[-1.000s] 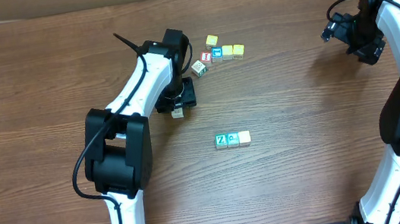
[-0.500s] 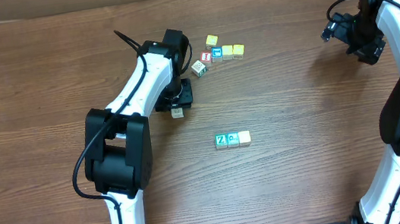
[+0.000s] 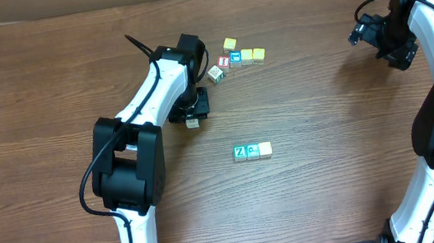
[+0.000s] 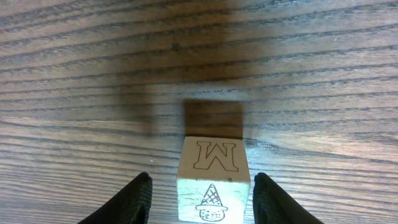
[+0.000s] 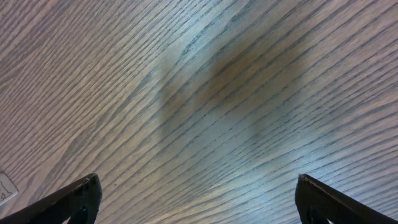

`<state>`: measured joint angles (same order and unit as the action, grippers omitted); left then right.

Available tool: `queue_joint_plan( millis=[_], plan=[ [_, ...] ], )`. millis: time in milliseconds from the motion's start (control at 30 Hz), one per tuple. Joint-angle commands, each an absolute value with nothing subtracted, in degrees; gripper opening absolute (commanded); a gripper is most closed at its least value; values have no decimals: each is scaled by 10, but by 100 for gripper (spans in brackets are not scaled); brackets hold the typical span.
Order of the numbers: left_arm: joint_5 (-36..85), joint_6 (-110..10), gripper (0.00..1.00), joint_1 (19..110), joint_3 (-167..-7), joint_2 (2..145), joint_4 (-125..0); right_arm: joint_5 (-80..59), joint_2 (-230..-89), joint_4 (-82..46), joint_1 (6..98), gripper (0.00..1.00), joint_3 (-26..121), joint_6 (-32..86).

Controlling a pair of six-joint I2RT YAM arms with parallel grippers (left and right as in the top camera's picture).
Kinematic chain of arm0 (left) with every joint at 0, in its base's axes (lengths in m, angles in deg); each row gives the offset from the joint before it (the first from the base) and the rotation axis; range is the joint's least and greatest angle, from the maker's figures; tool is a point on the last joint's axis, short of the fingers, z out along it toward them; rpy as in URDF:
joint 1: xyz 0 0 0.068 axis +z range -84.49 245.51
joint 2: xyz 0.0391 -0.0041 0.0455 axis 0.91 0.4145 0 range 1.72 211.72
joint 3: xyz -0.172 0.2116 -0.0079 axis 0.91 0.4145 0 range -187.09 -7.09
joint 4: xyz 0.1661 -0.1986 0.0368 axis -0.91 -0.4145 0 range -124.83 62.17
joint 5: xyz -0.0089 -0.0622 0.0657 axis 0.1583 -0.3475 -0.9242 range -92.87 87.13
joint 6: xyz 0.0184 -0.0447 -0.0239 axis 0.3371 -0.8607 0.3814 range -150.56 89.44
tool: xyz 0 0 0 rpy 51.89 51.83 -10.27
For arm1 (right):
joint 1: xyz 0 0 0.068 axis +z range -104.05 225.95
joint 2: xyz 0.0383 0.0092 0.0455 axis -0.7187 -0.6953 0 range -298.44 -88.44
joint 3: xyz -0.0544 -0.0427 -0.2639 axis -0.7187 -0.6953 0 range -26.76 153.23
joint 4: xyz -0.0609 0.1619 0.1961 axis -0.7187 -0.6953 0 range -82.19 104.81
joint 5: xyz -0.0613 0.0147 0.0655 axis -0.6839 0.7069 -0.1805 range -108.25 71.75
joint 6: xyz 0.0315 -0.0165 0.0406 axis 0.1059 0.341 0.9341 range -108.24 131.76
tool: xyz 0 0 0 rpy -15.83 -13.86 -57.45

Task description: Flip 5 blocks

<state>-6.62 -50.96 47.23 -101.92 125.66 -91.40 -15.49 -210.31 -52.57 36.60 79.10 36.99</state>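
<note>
Blocks (image 3: 252, 150): three rowed up, probably done, two to go; left gripper (image 4: 202, 193) half-open around white M block (image 4: 214, 155), not yet clamped, right gripper (image 5: 199, 186) wide open, empty.

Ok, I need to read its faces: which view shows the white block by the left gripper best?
The left wrist view: the block fills the foreground, its M and ice-cream cone legible, between the fingers. Overhead, the block is a tiny pale speck, faces unreadable. The right wrist view does not show it.
</note>
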Motion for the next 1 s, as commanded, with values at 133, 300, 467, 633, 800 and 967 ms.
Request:
queue_joint_plan(
  millis=[133,300,467,633,800,967],
  plan=[
    [-73,-498,50,471,-1013,1265,-904,-156,-2090,-523,366,100,802,366],
    [-67,-495,48,472,-1013,1265,-901,-156,-2090,-523,366,100,802,366],
    [-33,-467,47,472,-1013,1265,-901,-156,-2090,-523,366,100,802,366],
    [-35,-466,43,472,-1013,1265,-902,-156,-2090,-523,366,100,802,366],
    [-35,-467,36,472,-1013,1265,-904,-156,-2090,-523,366,100,802,366],
    [-34,-469,39,472,-1013,1265,-908,-156,-2090,-523,366,100,802,366]
  ],
)
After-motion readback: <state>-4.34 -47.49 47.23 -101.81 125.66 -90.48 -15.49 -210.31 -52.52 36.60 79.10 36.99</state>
